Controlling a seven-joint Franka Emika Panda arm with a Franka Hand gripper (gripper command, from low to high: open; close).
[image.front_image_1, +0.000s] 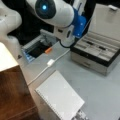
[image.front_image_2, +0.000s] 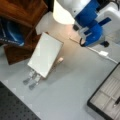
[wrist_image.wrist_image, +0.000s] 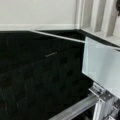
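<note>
The white and blue arm reaches in from a front view's top, its wrist (image.front_image_1: 67, 35) hanging over the grey table between a dark open bin (image.front_image_1: 35, 47) and an open compartment case (image.front_image_1: 96, 50). The gripper's fingers do not show in any view. Nearest the wrist are an orange marker (image.front_image_1: 48, 50) at the bin's edge and a white cable with a small adapter (image.front_image_1: 50, 62). In a front view the blue wrist (image.front_image_2: 92, 31) hovers above the same cable adapter (image.front_image_2: 103, 53). The wrist view holds a black surface, a pale panel (wrist_image.wrist_image: 102, 67) and aluminium framing (wrist_image.wrist_image: 100, 102).
A white spiral notebook (image.front_image_1: 60, 96) lies on the table; in a front view the notebook (image.front_image_2: 45, 53) has metal clips (image.front_image_2: 31, 80) at its lower end and a small tan object (image.front_image_2: 59, 60) beside it. Wooden furniture (image.front_image_1: 12, 92) stands by it. The case (image.front_image_2: 107, 97) holds pens.
</note>
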